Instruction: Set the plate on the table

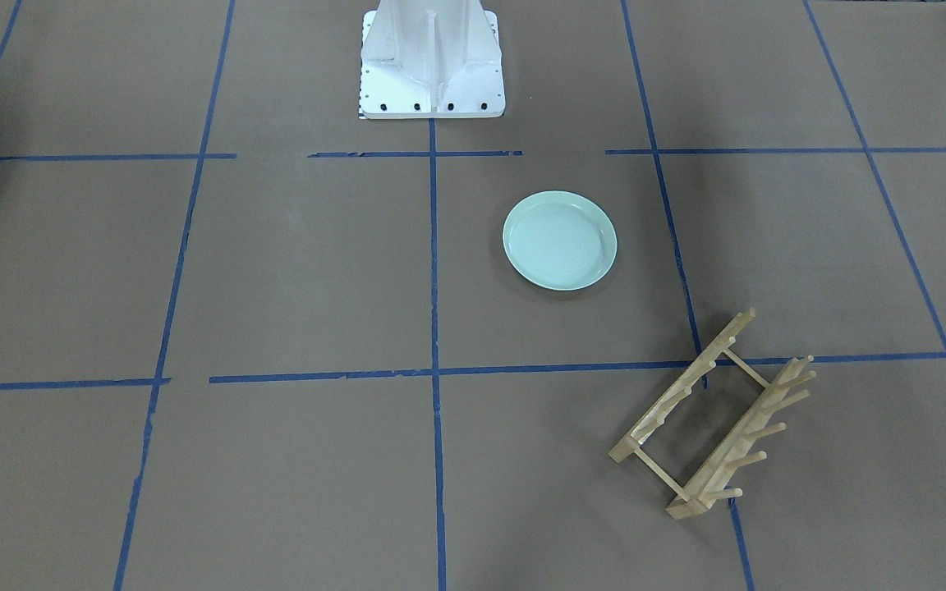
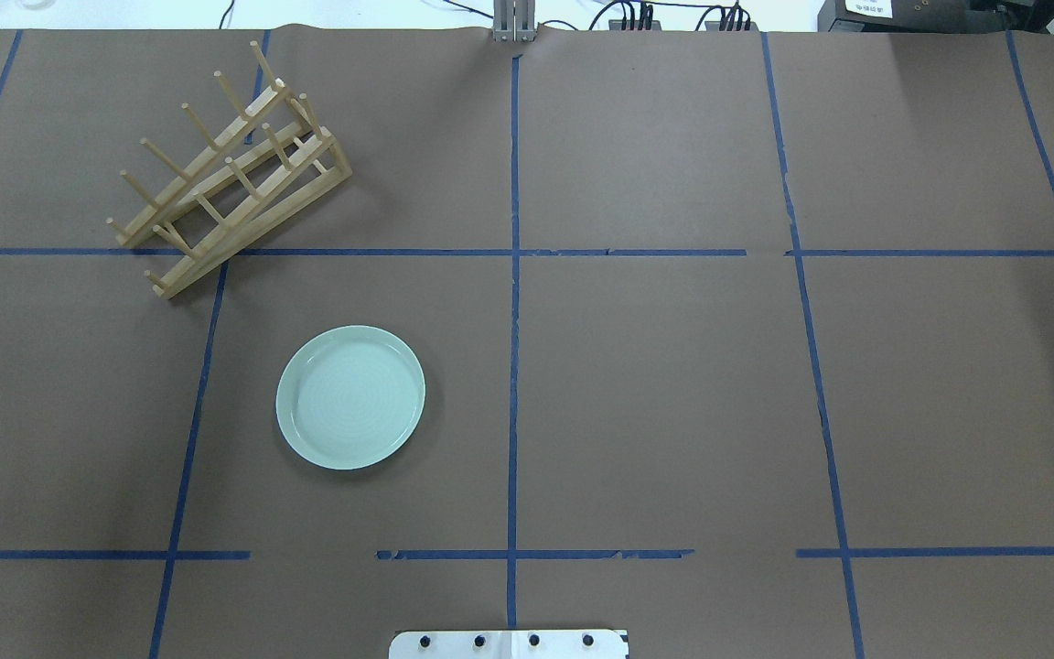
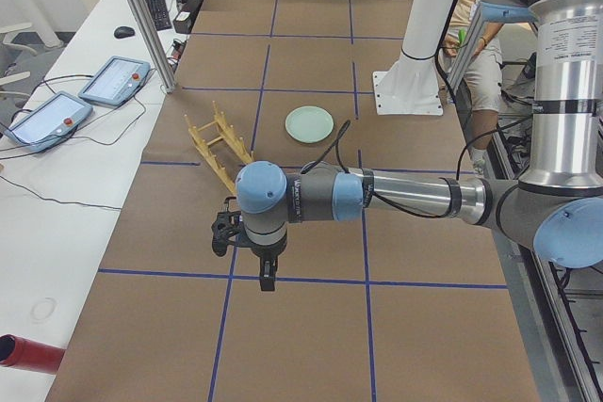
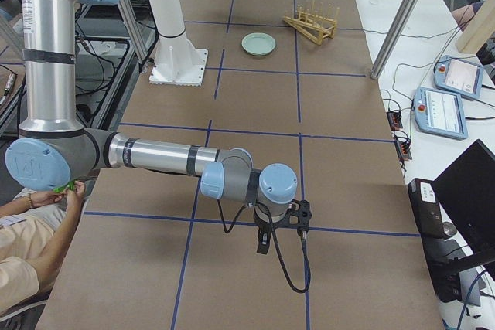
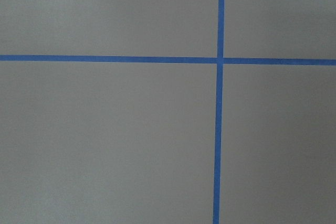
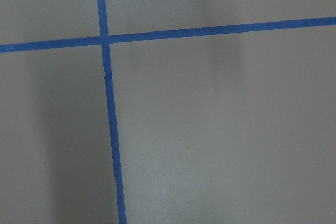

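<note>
The pale mint-green plate (image 1: 560, 240) lies flat and upright on the brown table (image 1: 317, 271), apart from the rack. It also shows in the overhead view (image 2: 350, 397) left of centre, and small in the side views (image 3: 309, 123) (image 4: 258, 43). Neither gripper shows in the front or overhead views. My left gripper (image 3: 267, 280) hangs over the table's left end, far from the plate, and I cannot tell if it is open or shut. My right gripper (image 4: 263, 245) hangs over the right end, and I cannot tell its state either. Both wrist views show only bare table and tape.
A light wooden peg rack (image 2: 225, 174) stands at the far left of the table, holding nothing, beyond the plate. The white robot base (image 1: 432, 61) is at the table's edge. Tablets (image 3: 113, 80) and cables lie on the white side bench. A person sits behind the robot (image 4: 31, 268).
</note>
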`<action>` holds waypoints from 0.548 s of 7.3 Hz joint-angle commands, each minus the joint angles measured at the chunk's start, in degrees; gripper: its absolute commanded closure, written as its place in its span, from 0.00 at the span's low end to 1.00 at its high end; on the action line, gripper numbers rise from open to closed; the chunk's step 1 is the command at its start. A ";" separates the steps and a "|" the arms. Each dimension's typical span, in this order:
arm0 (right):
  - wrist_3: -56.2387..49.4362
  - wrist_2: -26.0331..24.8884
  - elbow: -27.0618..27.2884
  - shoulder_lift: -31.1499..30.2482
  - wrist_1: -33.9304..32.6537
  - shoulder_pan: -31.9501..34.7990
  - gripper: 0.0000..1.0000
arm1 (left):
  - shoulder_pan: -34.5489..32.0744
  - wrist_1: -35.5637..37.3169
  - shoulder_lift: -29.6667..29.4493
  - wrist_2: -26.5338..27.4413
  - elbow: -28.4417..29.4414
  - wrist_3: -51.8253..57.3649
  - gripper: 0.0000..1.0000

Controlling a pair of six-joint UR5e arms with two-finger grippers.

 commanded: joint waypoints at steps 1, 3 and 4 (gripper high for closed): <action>0.00 0.00 -0.01 0.00 0.00 0.00 0.00 | 3.43 -0.55 1.82 0.15 0.59 -0.25 0.00; 0.00 0.00 0.08 0.00 0.00 0.00 0.00 | 3.45 -0.98 2.72 -0.20 -0.29 -0.34 0.00; 0.00 0.00 0.08 0.00 0.00 0.00 0.00 | 3.28 -1.07 2.20 -0.02 -0.29 -0.34 0.00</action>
